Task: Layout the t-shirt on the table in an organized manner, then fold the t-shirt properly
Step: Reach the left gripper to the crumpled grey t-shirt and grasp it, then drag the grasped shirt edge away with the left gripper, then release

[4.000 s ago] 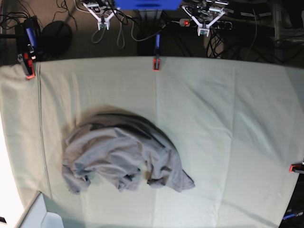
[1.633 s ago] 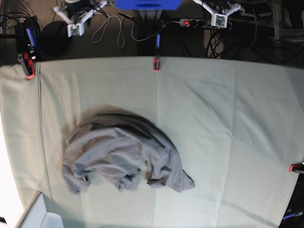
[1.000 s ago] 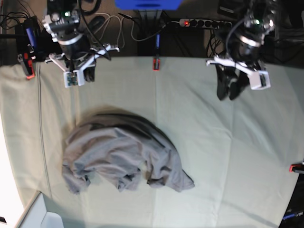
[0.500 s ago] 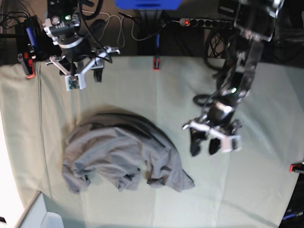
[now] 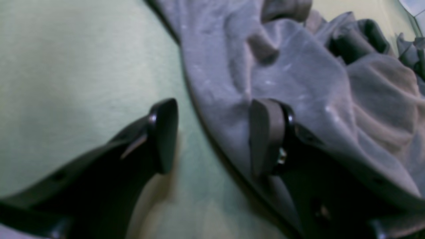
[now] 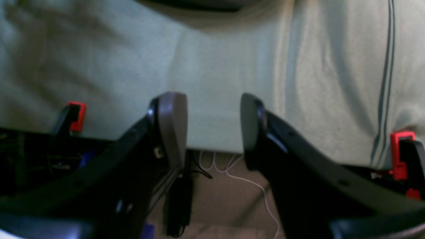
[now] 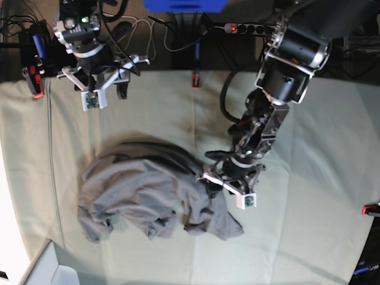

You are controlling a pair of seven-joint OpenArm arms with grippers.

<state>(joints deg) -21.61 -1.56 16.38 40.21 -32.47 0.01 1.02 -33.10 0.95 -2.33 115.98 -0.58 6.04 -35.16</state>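
My left pincer (image 5: 212, 139) stands open and holds nothing; one finger is on the bare table (image 5: 66, 66), the other on the edge of the t-shirt (image 5: 298, 83), so the hem runs between them, ready, I judge, for a pinch. The shirt lies crumpled in a heap on the cloth, towards my right arm's side. My right pincer (image 6: 212, 129) hangs open and empty near the table's far edge, beside the red clamps (image 6: 75, 114), waiting its turn, I'd guess.
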